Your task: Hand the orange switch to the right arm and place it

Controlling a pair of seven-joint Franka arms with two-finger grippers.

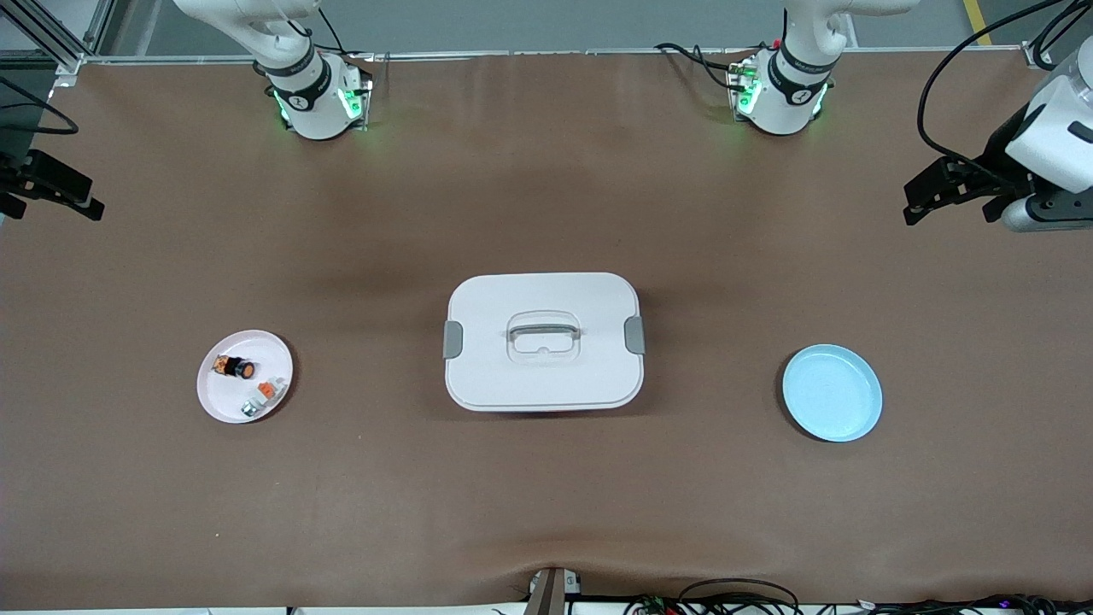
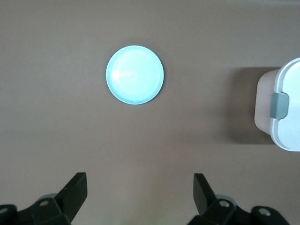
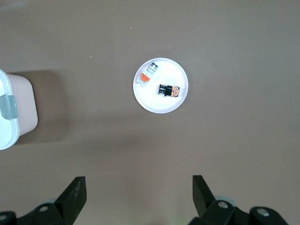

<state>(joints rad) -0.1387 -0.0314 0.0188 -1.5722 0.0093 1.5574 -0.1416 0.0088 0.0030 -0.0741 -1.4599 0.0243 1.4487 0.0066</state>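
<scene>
The orange switch point(image 1: 265, 395) is a tiny black cube with a round orange button. It lies on a small pale pink plate point(image 1: 218, 401) toward the right arm's end of the table. It also shows in the right wrist view point(image 3: 168, 90) on the plate point(image 3: 159, 104). My right gripper point(image 1: 51, 207) is open and empty, high over the table's edge at that end; its wrist view point(image 3: 139, 187) shows the jaws wide apart. My left gripper point(image 1: 949, 212) is open and empty over the other end point(image 2: 140, 187).
A white-grey part with an orange tab point(image 1: 265, 397) shares the pink plate point(image 3: 146, 76). A white lidded box point(image 1: 495, 376) with a handle stands mid-table. An empty light blue plate point(image 1: 832, 393) lies toward the left arm's end point(image 2: 135, 75).
</scene>
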